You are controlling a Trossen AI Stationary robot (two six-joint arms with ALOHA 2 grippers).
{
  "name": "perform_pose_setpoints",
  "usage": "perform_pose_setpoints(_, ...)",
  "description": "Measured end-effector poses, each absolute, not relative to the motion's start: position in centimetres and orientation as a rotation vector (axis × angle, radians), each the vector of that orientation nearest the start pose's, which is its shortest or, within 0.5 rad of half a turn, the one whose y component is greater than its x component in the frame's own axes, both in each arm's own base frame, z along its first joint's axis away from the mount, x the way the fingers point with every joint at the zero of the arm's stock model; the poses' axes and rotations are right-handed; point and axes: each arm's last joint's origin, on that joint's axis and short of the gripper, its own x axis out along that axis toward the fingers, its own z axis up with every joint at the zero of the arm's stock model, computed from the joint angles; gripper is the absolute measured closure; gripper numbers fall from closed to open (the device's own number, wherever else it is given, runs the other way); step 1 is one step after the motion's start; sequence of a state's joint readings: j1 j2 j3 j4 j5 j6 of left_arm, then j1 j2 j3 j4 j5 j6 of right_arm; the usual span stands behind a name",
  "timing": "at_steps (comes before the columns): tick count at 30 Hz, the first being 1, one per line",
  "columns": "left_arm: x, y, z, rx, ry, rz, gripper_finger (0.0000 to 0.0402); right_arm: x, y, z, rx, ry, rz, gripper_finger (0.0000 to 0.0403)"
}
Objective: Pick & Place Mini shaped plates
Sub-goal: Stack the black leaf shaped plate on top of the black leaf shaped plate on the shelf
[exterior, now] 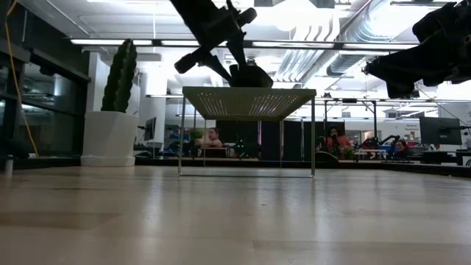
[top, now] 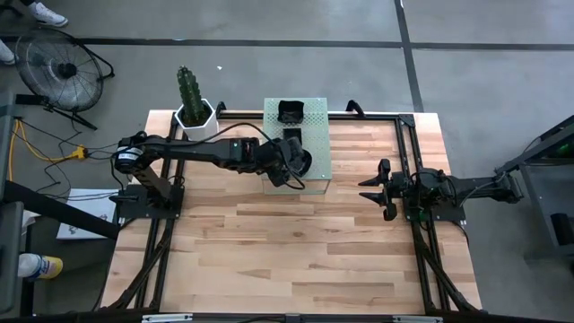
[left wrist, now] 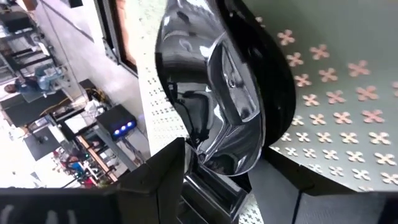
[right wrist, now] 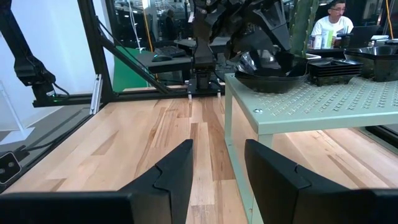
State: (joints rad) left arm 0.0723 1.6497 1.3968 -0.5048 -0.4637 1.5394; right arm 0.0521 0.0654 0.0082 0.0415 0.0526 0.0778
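We see glossy black mini shaped plates (top: pixel 291 112) on a pale green perforated block (top: pixel 318 144), a green cactus (top: pixel 188 87) in a white pot (top: pixel 196 121), and a light striped wooden bench (top: pixel 296 251).

Wooden table (top: pixel 296 251), light butcher-block planks. Pale green perforated stand (top: pixel 316 135) sits at its far edge. White hexagonal cactus pot (top: pixel 195 119) just left of the stand. Black plates (top: pixel 290 111) sit on the stand top.
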Motion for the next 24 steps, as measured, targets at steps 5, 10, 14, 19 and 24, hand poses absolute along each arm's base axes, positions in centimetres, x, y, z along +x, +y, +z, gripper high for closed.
perform_pose_setpoints(5, 36.08, 3.91, 30.12, 1.567, 0.982, -0.151, 0.0238, 10.12, 0.38, 16.53, 0.077, 0.015, -0.001, 0.0263)
perform_pose_setpoints(10, 36.01, 3.91, 30.03, 1.567, 0.991, -0.161, 0.0238, 10.12, 0.38, 16.53, 0.077, 0.015, -0.001, 0.0263)
perform_pose_setpoints(14, 36.02, 3.9, 30.03, 1.566, 0.988, -0.164, 0.0237, 10.12, 0.37, 16.52, 0.077, 0.015, -0.001, 0.0263)
perform_pose_setpoints(19, 36.02, 3.89, 30.03, 1.546, 0.986, -0.154, 0.0237, 10.12, 0.37, 16.53, 0.077, 0.015, -0.001, 0.0263)
perform_pose_setpoints(24, 36.04, 3.89, 30.06, 1.545, 0.983, -0.15, 0.0237, 10.12, 0.38, 16.53, 0.077, 0.015, -0.001, 0.0263)
